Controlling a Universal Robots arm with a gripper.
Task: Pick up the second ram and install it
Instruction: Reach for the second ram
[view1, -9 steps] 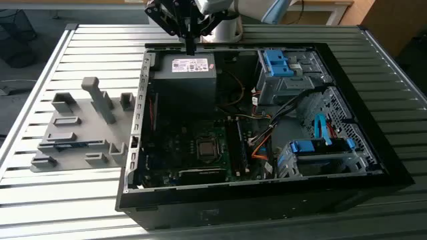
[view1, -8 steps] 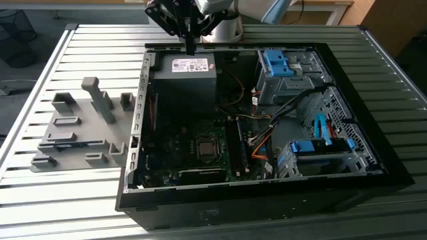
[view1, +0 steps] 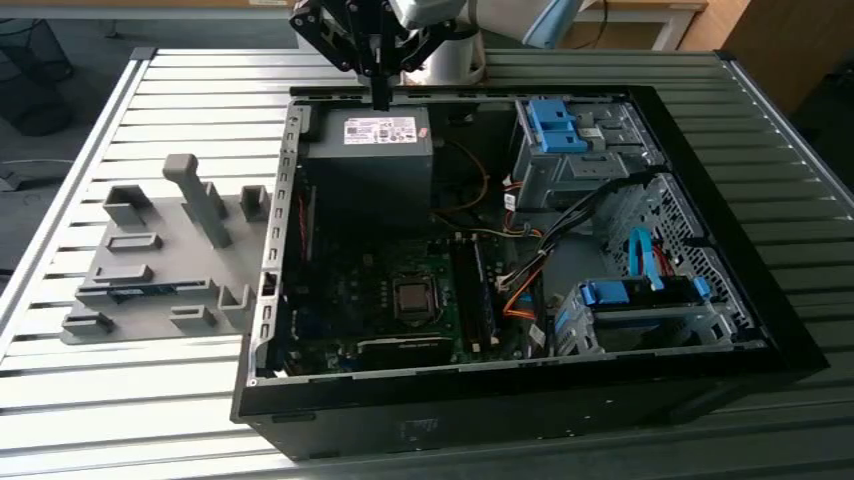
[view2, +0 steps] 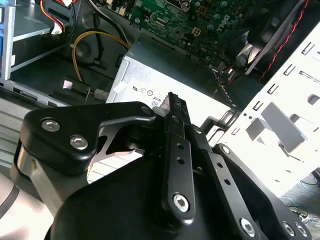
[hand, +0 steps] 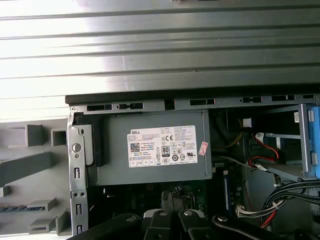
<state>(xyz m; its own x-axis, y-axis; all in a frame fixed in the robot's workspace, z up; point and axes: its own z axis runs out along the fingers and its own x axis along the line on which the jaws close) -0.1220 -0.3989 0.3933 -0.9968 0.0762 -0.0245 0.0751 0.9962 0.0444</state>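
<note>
Slatted table (view1: 120, 400), open computer case (view1: 787, 340) on it, power supply (view1: 367, 160) at the far wall. The gripper (view1: 380, 98) hangs just above it, fingers closed together and holding nothing. The grey fixture (view1: 160, 260) sits outside the case on the exterior view's left, and the second ram (view1: 134, 291) lies in it, well apart from the gripper. Risks, I'd judge: clipping the case wall while crossing, or meeting that thin stick unopened and knocking it askew.

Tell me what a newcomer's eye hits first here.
The open computer case dominates the slatted metal table, bright-blue drive latches on the exterior view's right. The black gripper hangs over the grey power supply at the case's far edge. On the exterior view's left, a grey fixture holds a thin green-blue stick, likely the second ram.
</note>
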